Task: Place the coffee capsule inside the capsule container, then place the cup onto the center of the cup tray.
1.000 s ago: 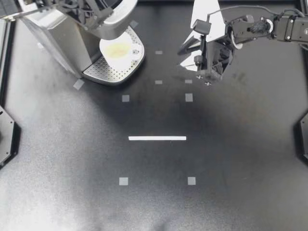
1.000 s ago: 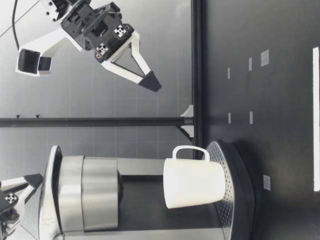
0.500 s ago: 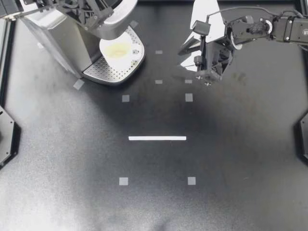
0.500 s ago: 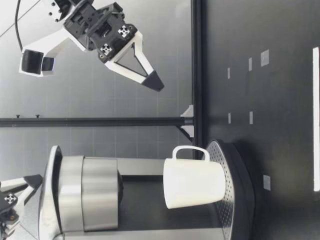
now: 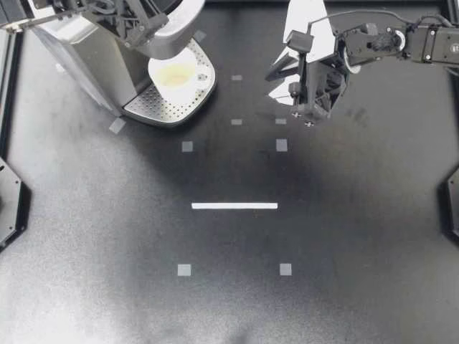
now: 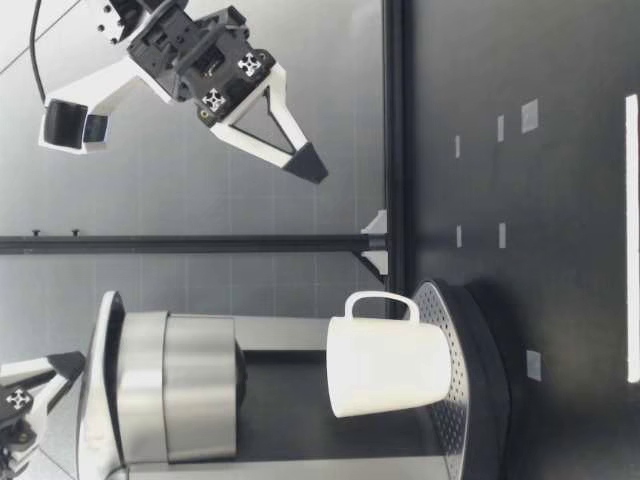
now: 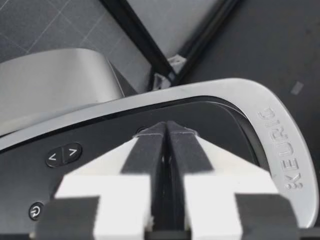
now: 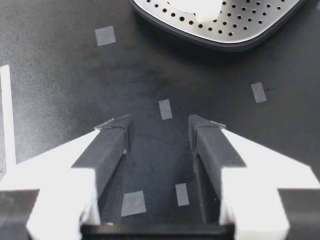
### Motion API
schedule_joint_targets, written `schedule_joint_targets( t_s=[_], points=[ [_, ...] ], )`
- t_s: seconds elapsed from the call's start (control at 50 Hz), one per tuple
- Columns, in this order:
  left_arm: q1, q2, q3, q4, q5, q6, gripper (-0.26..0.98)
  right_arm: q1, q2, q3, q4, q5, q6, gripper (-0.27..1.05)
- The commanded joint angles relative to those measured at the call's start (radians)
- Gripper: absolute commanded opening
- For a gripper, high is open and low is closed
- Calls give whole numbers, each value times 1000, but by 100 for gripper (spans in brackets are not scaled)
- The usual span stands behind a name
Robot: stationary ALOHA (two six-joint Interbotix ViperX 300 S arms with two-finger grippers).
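A white cup (image 5: pixel 176 74) stands upright on the perforated cup tray (image 5: pixel 154 107) of the coffee machine (image 5: pixel 86 54) at the back left; in the low view the cup (image 6: pixel 385 368) sits under the machine head (image 6: pixel 170 385). My left gripper (image 5: pixel 140 21) is over the machine's top, and in the left wrist view it (image 7: pixel 166 127) is shut with its tips against the closed dark lid (image 7: pixel 100 145). My right gripper (image 5: pixel 274 82) hangs open and empty high above the table (image 6: pixel 300 160), to the right of the machine. No capsule is visible.
Small grey tape squares (image 5: pixel 281 145) and a white strip (image 5: pixel 234 206) mark the dark table. In the right wrist view the cup tray (image 8: pixel 235 35) lies ahead of the open fingers (image 8: pixel 112 145). A black rail (image 6: pixel 200 243) runs behind the table.
My right gripper has not moved. The cup, the machine and the left arm have not moved.
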State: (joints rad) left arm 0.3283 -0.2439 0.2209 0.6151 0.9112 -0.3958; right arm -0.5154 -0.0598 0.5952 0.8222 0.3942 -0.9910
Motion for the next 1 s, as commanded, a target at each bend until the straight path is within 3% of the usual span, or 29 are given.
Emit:
schedule_joint_targets(
  t_s=[0.0,0.5,0.8,0.98],
  points=[
    [-3,11,-8,-20,11,2,10,5,-11,-11,3,-5,0,47],
    [-5,41,-28,-63,41,35,10,5,-8,-6,2,-5,0,47],
    [-3,-38,-25,-38,-81,64,10,5,-11,-6,5,0,3,47],
    [-5,-87,-11,23,-121,55,10,8,-17,0,15,2,5,47]
  ],
)
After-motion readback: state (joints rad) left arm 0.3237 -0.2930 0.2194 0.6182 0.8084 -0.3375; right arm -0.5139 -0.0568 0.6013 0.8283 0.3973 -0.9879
